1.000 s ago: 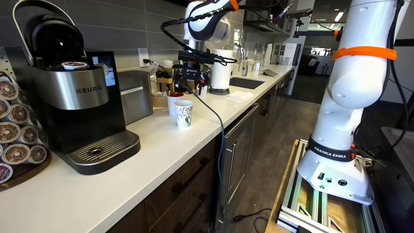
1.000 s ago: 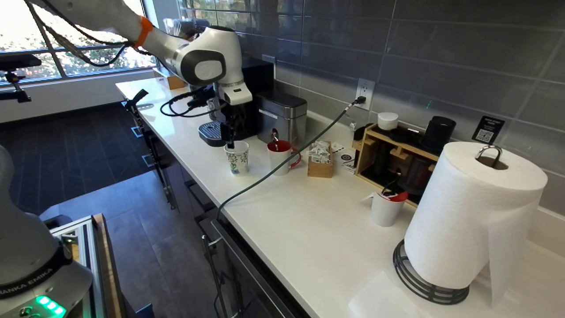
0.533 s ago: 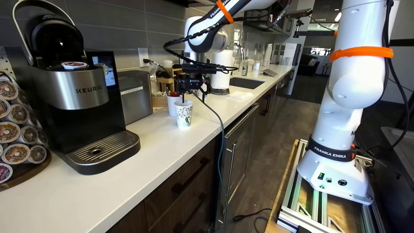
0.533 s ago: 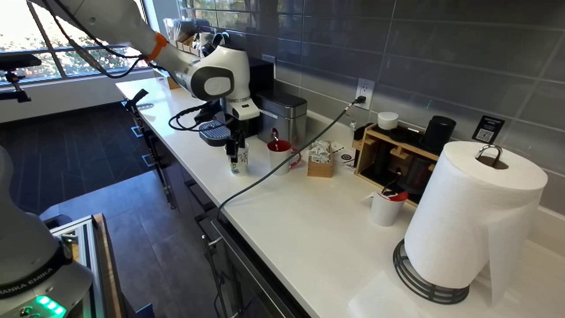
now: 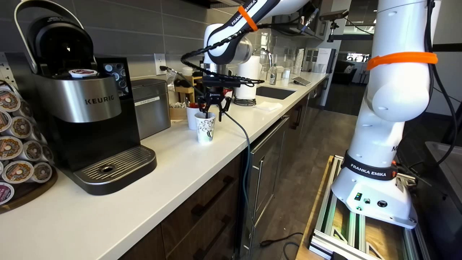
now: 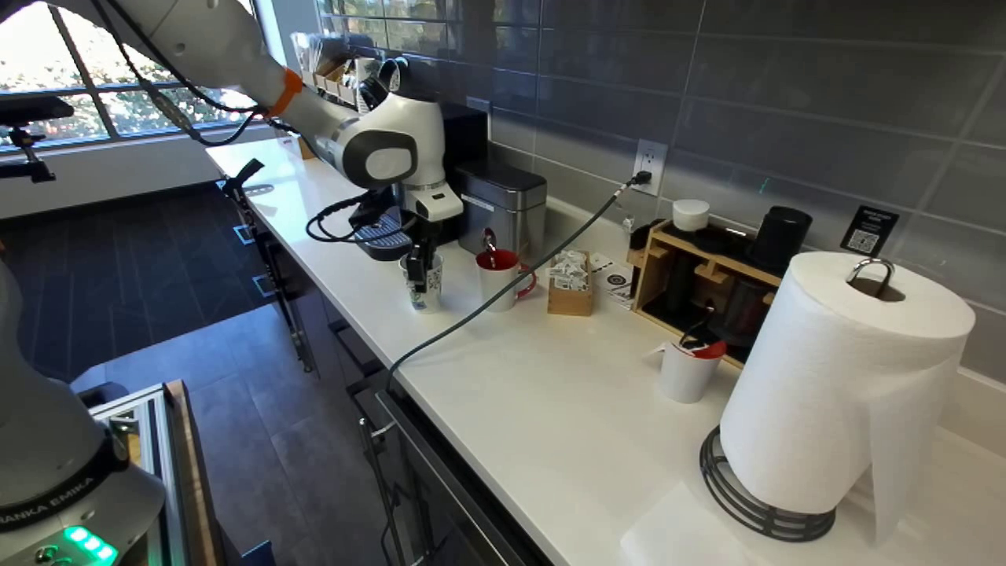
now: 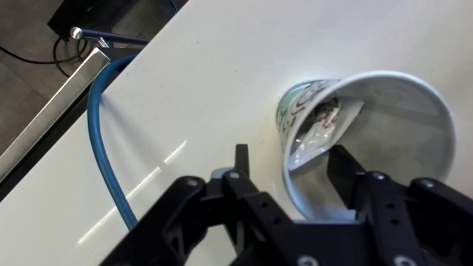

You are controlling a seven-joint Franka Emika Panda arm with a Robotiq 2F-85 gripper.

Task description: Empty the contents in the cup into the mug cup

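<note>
The white cup with green patterned markings (image 5: 205, 130) stands upright on the counter in both exterior views; in an exterior view my gripper partly covers it (image 6: 435, 277). In the wrist view the cup (image 7: 402, 147) shows a wrapped packet (image 7: 327, 125) inside. My gripper (image 7: 292, 166) is open at the cup's rim, also in an exterior view (image 5: 213, 117). One finger (image 7: 342, 173) is over or inside the cup's mouth. The opposite finger (image 7: 242, 159) is outside, with the cup's wall between them. A white mug with red inside and handle (image 6: 495, 289) stands beside the cup, a spoon in it.
A coffee machine (image 5: 90, 99) and a metal bin (image 5: 151, 104) stand by the wall. A cable (image 7: 94, 118) crosses the counter near the cup. A box of packets (image 6: 570, 299), another white cup with red inside (image 6: 682, 377) and a paper towel roll (image 6: 841, 393) stand further along.
My gripper has come down to the cup, and one finger is now at its mouth. The gap between the fingers looks narrower than half a second ago. The cup has not moved.
</note>
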